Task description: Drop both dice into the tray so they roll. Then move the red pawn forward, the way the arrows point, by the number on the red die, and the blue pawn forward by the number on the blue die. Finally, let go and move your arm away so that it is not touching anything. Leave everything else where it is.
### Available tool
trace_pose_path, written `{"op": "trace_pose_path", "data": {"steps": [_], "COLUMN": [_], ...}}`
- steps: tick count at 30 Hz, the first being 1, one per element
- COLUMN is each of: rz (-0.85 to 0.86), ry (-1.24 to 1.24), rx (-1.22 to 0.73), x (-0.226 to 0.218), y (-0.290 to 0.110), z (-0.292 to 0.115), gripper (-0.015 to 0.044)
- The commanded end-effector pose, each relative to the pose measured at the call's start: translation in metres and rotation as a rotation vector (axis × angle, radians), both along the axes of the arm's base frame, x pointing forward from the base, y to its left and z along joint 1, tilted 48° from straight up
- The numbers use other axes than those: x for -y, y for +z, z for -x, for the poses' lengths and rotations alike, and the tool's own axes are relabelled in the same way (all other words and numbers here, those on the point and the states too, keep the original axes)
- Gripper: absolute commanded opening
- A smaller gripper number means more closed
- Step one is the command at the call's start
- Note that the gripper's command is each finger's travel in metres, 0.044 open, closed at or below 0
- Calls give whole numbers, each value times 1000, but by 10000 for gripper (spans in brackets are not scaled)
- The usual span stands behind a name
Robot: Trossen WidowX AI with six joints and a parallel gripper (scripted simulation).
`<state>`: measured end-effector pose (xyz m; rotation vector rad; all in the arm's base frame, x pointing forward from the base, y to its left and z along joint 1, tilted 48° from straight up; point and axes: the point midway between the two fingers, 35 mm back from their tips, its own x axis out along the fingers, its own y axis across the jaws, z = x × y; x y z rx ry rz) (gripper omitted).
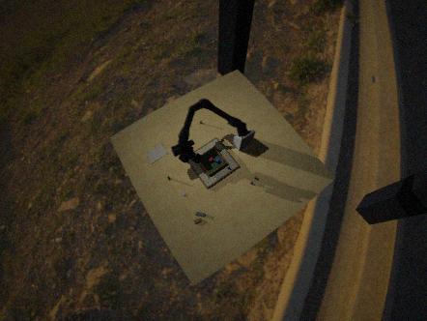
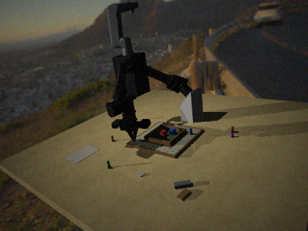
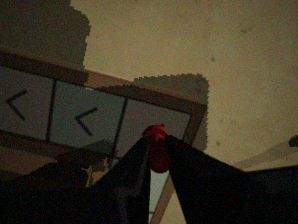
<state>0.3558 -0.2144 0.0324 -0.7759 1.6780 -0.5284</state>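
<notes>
My gripper (image 3: 156,143) (image 2: 132,136) is shut on the red pawn (image 3: 156,150) and holds it low over the near-left corner of the game board (image 2: 164,149) (image 1: 207,180) (image 3: 152,117). In the wrist view the pawn is over the corner square, next to squares with arrows pointing left. The red die (image 2: 163,132) and the blue die (image 2: 172,131) lie in the dark tray (image 2: 167,140) at the board's middle. The blue pawn (image 2: 191,131) stands on the board's far right edge.
A white wedge block (image 2: 192,105) stands behind the board. Loose pawns stand on the table: orange (image 2: 112,138), green (image 2: 109,165), purple (image 2: 232,131). A grey card (image 2: 82,154) lies left. Two small flat blocks (image 2: 183,184) (image 2: 183,194) and a small chip (image 2: 141,174) lie in front.
</notes>
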Motion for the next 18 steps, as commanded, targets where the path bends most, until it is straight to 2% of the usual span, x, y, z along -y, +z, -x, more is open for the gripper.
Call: {"op": "trace_pose_path", "data": {"steps": [1, 2, 18], "rz": [-2, -2, 0], "ry": [-4, -4, -2], "rx": [-14, -14, -1], "x": [6, 6, 0], "y": [-7, -7, 0], "z": [4, 4, 0], "gripper": [0, 0, 420]}}
